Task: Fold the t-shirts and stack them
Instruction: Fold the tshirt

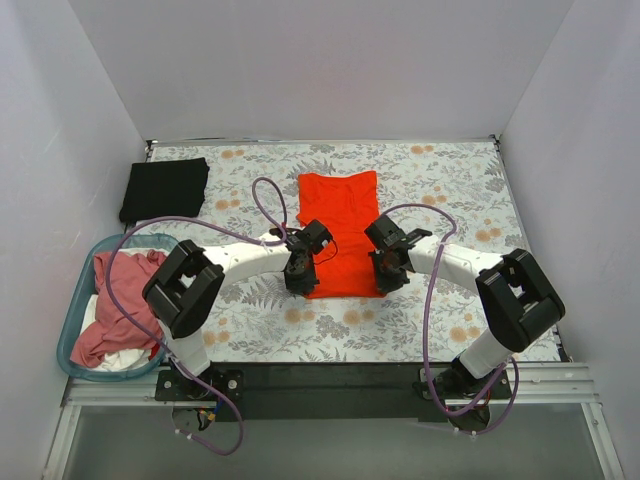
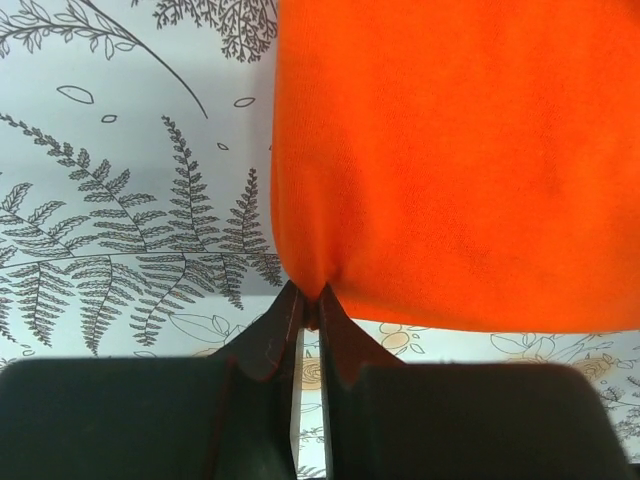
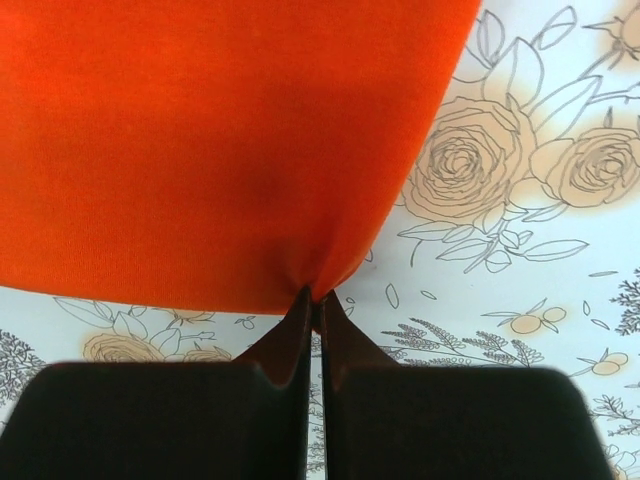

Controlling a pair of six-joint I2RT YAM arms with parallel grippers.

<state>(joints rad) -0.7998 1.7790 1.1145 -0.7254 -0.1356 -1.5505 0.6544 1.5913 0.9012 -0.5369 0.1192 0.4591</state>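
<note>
While the bright orange-red t-shirt of soft cloth (image 1: 338,215) lies flat in the middle of the flower-print table (image 1: 460,200), both arms reach in to its near edge. The left end effector (image 2: 310,308) is clenched on the near left corner of the orange-red t-shirt. The cloth bunches into a little pinch between its dark fingers. The right end effector (image 3: 313,303) is clenched on the near right corner in the same way, with small folds running to its tips. The shirt makes a long narrow shape, and its far end points toward the back wall. A black t-shirt folded into a neat square (image 1: 165,188) sits at the far left corner of the table, well apart from the orange-red one. A teal plastic basket (image 1: 76,305) stands at the left, close to the left arm. Inside it lie a crumpled dusty pink t-shirt (image 1: 125,290) and a white t-shirt (image 1: 125,355) partly under the pink one.
</note>
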